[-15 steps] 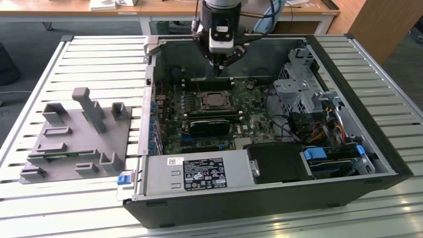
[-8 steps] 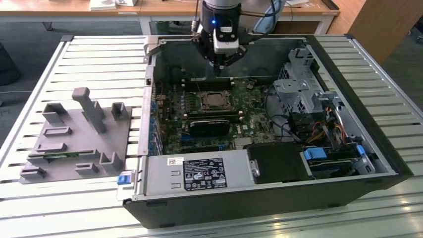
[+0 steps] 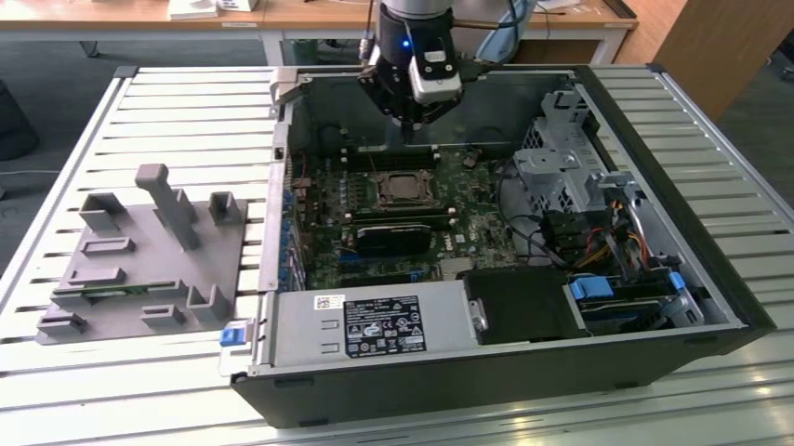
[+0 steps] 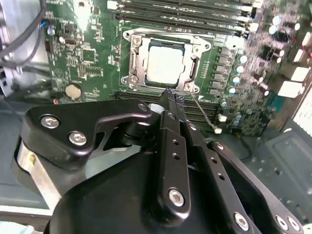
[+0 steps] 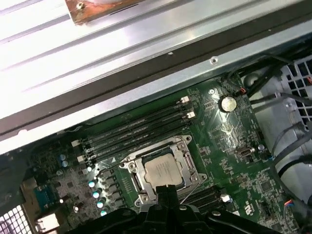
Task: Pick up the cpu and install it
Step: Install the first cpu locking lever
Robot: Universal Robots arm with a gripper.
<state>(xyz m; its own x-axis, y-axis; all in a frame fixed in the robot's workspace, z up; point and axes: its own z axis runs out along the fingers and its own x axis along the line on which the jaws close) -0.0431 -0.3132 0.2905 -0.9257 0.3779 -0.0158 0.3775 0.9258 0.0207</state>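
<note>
The cpu point(image 3: 400, 189) lies flat in the metal-framed socket point(image 3: 400, 177) on the green motherboard point(image 3: 325, 243) inside the open computer case. Its silvery top also shows in both wrist views point(image 4: 165, 65) point(image 5: 163, 170). My gripper point(image 3: 416, 123) hangs above the motherboard, just behind the socket and clear of the chip. Its black fingers point(image 4: 171, 109) are pressed together with nothing between them, and their tips point(image 5: 165, 191) point at the socket's edge. The socket's frame lies flat around the chip.
A grey plastic tray point(image 3: 125, 269) with upright posts lies on the slatted table at the exterior view's left. Inside the case are memory slots point(image 5: 141, 127), a power supply point(image 3: 372, 325), a drive cage point(image 3: 559, 167) and loose cables point(image 3: 583, 246). The case walls close in the motherboard.
</note>
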